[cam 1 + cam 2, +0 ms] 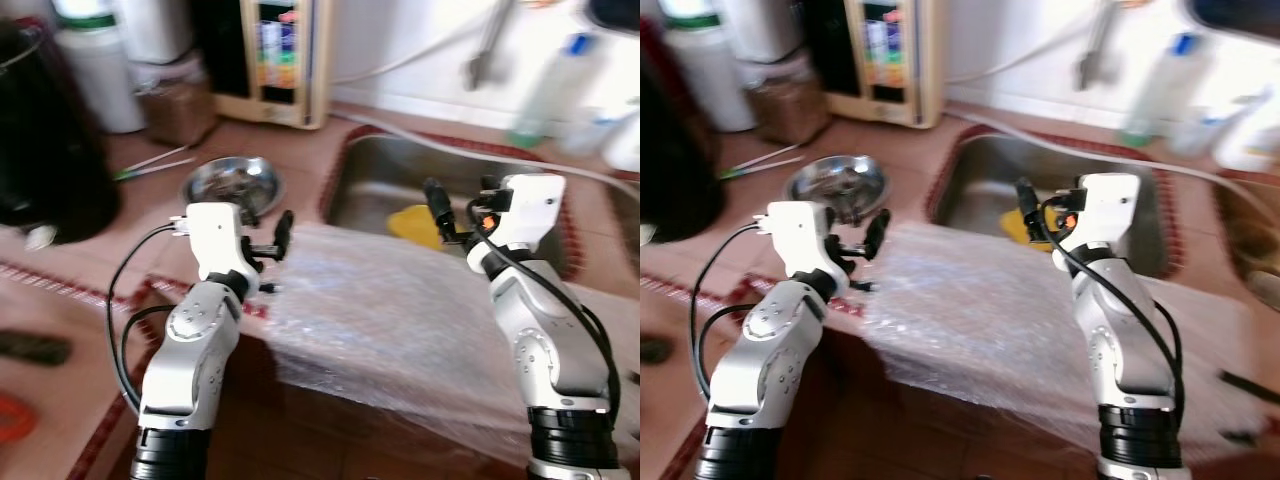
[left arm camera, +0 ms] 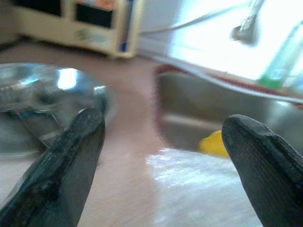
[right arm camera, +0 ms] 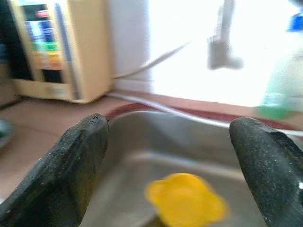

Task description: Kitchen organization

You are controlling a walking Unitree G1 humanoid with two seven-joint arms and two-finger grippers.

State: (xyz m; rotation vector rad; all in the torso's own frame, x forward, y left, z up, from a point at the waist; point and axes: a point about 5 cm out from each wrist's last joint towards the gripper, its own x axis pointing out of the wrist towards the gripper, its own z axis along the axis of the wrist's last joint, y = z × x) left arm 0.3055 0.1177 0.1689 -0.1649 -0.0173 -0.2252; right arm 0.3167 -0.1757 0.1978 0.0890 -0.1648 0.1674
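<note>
Both grippers hover with fingers wide and empty: the left gripper at the 9 o'clock edge of the bubble wrap sheet, the right gripper at its 1 o'clock corner. The sheet drapes over the counter front, before the sink. This looks like the approach step; next, each should close on an edge.

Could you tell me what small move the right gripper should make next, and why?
Probably lower the right gripper toward the yellow object in the sink: its fingers are open, it holds nothing, and the object lies just below and between them.
</note>
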